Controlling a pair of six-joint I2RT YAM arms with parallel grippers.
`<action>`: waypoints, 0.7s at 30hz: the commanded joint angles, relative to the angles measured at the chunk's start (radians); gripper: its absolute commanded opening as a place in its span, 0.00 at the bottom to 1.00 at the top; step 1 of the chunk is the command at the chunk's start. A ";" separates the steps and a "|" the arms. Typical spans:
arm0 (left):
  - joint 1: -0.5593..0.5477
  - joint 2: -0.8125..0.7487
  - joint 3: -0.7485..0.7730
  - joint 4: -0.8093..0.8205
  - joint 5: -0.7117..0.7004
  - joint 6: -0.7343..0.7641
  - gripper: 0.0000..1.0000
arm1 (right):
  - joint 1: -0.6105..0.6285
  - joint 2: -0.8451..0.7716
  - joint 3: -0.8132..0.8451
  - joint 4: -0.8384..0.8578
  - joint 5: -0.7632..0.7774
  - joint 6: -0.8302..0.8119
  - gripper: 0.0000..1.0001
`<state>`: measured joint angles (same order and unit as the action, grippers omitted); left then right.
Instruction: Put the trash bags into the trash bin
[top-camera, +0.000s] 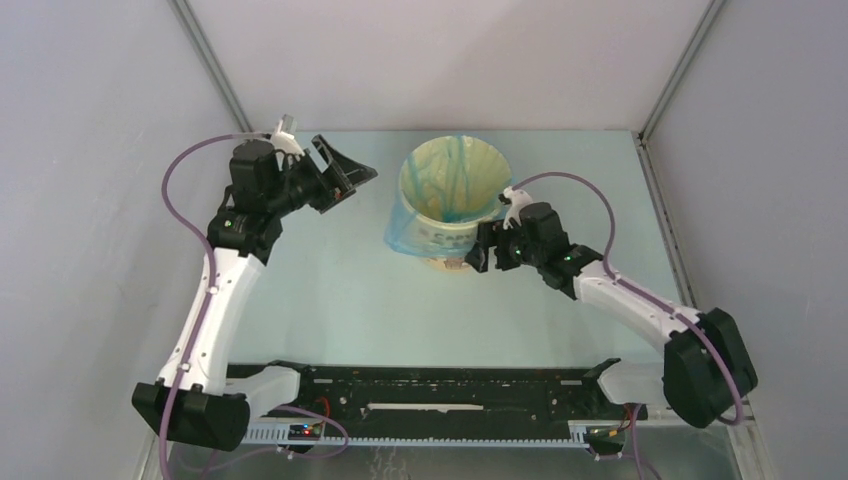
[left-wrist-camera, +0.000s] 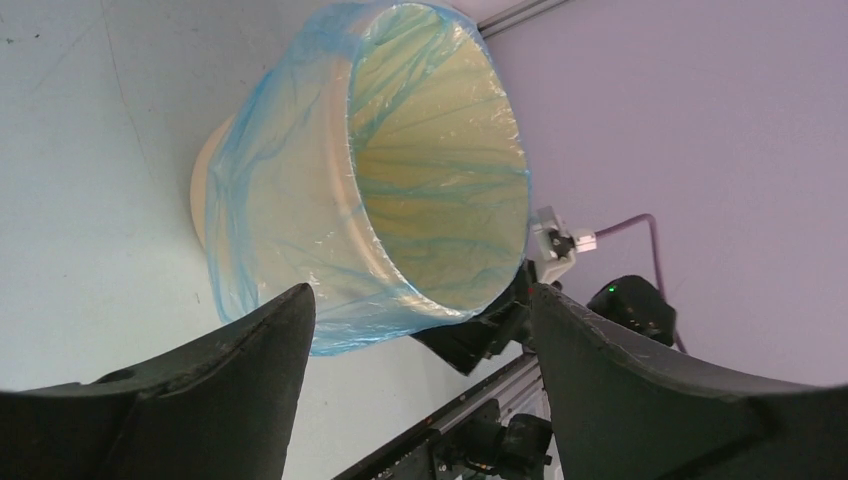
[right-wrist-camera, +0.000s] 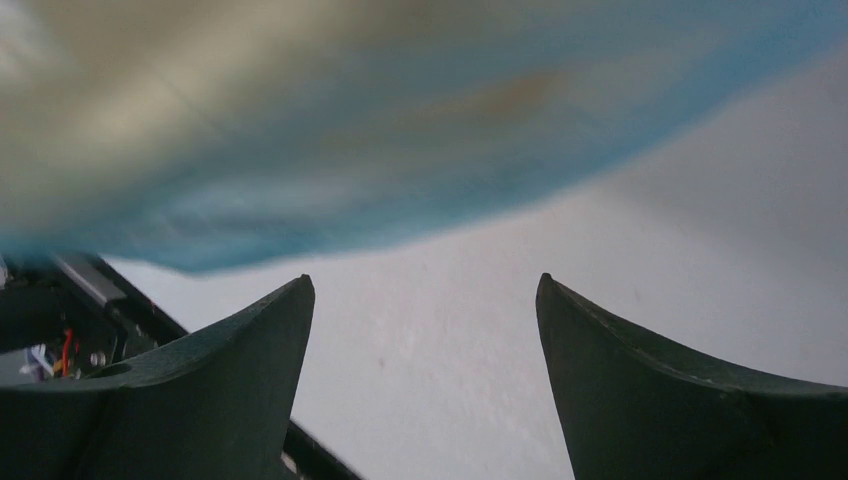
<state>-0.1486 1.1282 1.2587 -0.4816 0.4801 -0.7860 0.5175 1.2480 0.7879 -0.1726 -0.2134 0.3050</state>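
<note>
The pale-yellow trash bin (top-camera: 455, 200) stands upright at the middle back of the table. A thin light-blue trash bag (top-camera: 405, 232) lines its inside and hangs folded over the rim down its left side. The left wrist view looks into the lined bin (left-wrist-camera: 440, 190), with the bag's film (left-wrist-camera: 260, 210) draped outside. My left gripper (top-camera: 350, 180) is open, raised left of the bin, apart from it (left-wrist-camera: 420, 295). My right gripper (top-camera: 483, 250) is open, low against the bin's right front side. In the right wrist view the blurred bag (right-wrist-camera: 330, 200) fills the top, above the open gripper (right-wrist-camera: 422, 285).
A black rail (top-camera: 440, 390) with wiring runs along the near edge between the arm bases. Pale walls close in the table on the left, back and right.
</note>
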 joint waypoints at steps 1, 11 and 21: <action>-0.003 -0.054 0.045 0.008 -0.012 -0.014 0.84 | 0.044 0.104 -0.013 0.394 0.087 0.039 0.93; -0.004 -0.091 0.079 -0.015 -0.013 -0.021 0.84 | 0.100 0.528 0.307 0.497 0.052 0.096 0.99; -0.003 -0.116 0.217 -0.068 -0.076 0.110 0.86 | 0.095 0.531 0.586 0.029 0.101 0.138 0.99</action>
<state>-0.1486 1.0542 1.3758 -0.5392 0.4458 -0.7601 0.6327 1.8805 1.3293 0.0963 -0.1574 0.4217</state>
